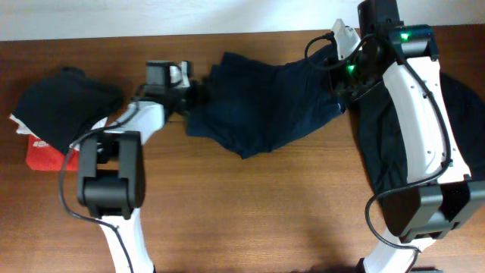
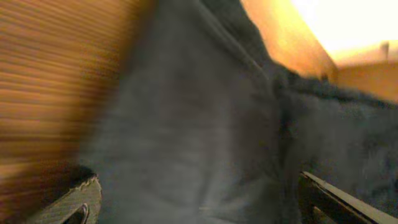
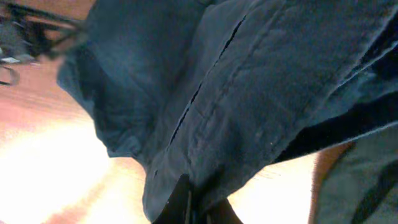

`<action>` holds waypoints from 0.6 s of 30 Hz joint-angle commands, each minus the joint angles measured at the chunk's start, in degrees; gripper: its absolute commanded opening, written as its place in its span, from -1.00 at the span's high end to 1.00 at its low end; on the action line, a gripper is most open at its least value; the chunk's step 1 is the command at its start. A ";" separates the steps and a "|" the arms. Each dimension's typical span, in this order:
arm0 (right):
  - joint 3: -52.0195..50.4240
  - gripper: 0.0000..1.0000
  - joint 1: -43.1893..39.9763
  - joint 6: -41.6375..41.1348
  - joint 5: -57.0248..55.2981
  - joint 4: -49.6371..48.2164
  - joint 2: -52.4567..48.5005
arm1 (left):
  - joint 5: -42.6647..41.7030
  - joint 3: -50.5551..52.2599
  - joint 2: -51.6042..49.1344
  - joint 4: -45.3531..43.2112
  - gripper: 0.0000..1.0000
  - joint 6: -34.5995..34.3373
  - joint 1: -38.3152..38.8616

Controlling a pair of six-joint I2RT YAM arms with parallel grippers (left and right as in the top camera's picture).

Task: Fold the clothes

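Observation:
The navy blue garment (image 1: 265, 106) lies crumpled and stretched sideways at the back of the table, between my two grippers. My left gripper (image 1: 193, 92) is at its left edge. In the left wrist view the fingers (image 2: 199, 186) stand wide apart, open, with the navy cloth (image 2: 205, 112) lying between them; that view is blurred. My right gripper (image 1: 338, 85) is at the garment's right edge, shut on a fold of the navy cloth (image 3: 249, 81), as the right wrist view (image 3: 196, 202) shows. The larger black garment (image 1: 379, 152) lies at the right, partly under my right arm.
A second black cloth (image 1: 64, 102) sits bunched at the far left on a red flat object (image 1: 42, 155) with something white beside it. The brown wooden table (image 1: 250, 212) stretches toward the front. A pale wall runs along the table's back edge.

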State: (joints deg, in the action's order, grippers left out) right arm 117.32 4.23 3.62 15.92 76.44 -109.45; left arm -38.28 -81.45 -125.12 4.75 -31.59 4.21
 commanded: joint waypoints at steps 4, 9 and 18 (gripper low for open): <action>1.70 0.92 0.20 -1.09 -12.15 1.29 1.07 | -1.36 -0.46 1.62 3.54 -0.98 3.23 -3.10; 1.70 0.92 -0.11 -2.62 -14.43 -1.05 1.07 | -1.42 -0.44 1.62 5.49 -0.98 3.21 -3.06; 1.68 0.92 7.23 -4.57 -2.56 -17.38 -3.87 | 1.75 -0.35 1.60 6.95 -0.98 4.52 2.34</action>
State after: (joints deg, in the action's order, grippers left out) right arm 117.34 7.57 1.43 10.28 62.85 -110.17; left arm -38.48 -81.45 -124.92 11.05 -28.69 4.49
